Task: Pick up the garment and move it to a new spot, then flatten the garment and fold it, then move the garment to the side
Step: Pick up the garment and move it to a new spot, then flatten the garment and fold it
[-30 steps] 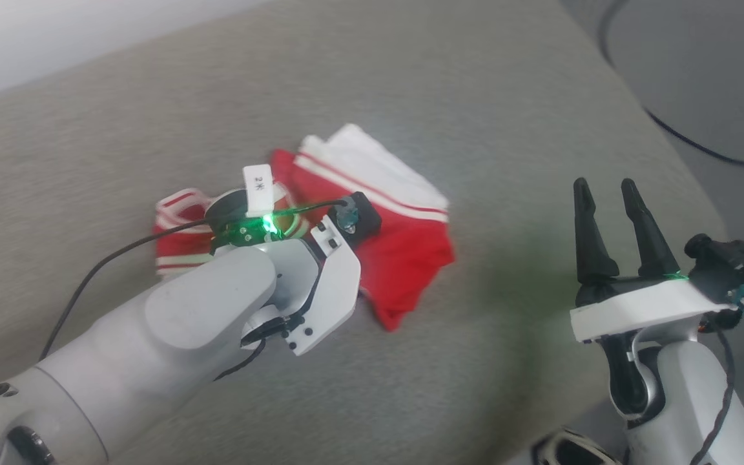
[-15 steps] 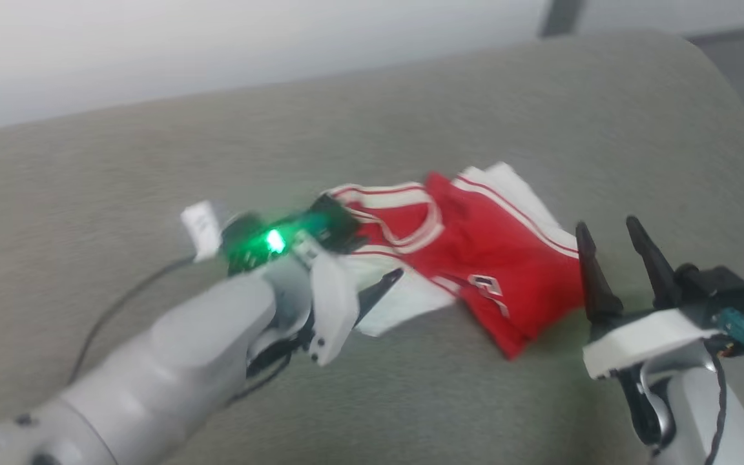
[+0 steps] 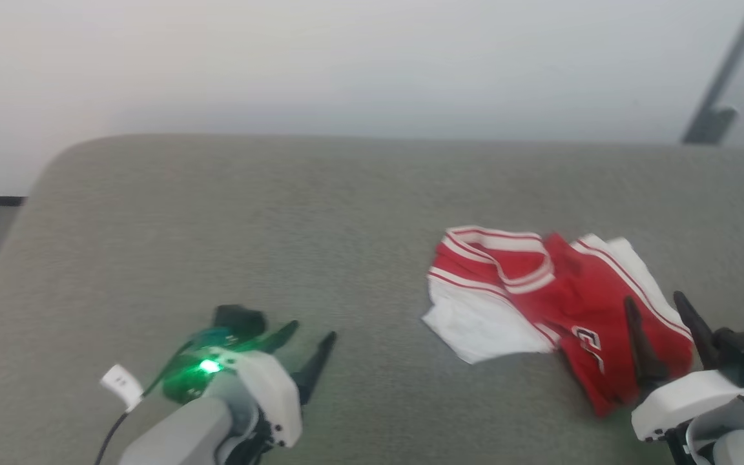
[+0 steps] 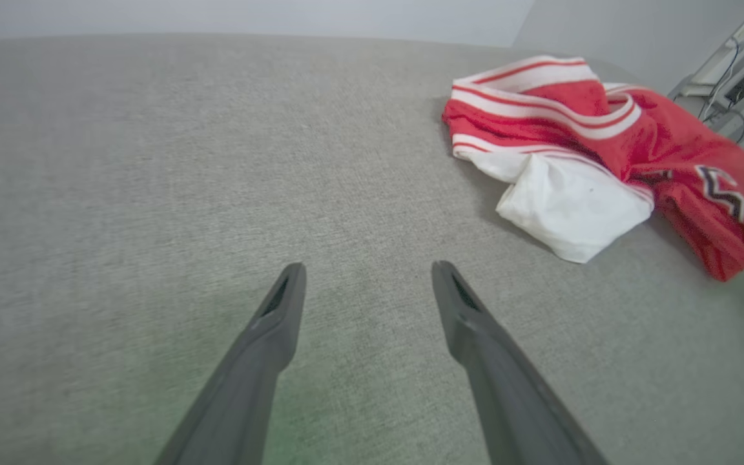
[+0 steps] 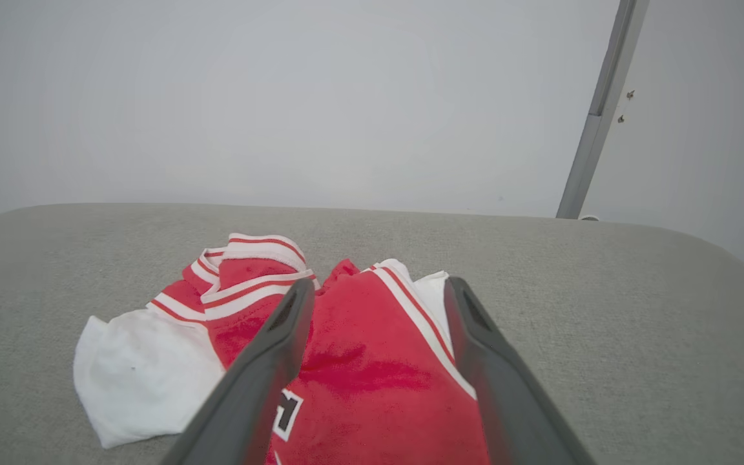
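Both wide and empty: left gripper (image 3: pixel 310 331), right gripper (image 3: pixel 655 298). Bunched garment (image 3: pixel 578 297) sits at 3 o'clock; a pinch may grab extra layers.

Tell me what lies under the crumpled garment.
The garment lies bunched on the grey cushion, which shows bare beside it. Whatever its folds cover, including most of its lettering, is hidden.

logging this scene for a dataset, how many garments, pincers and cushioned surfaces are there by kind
garment: 1, red and white, lying crumpled
pincers: 2, the left pincer and the right pincer, both open
grey cushioned surface: 1
total: 4
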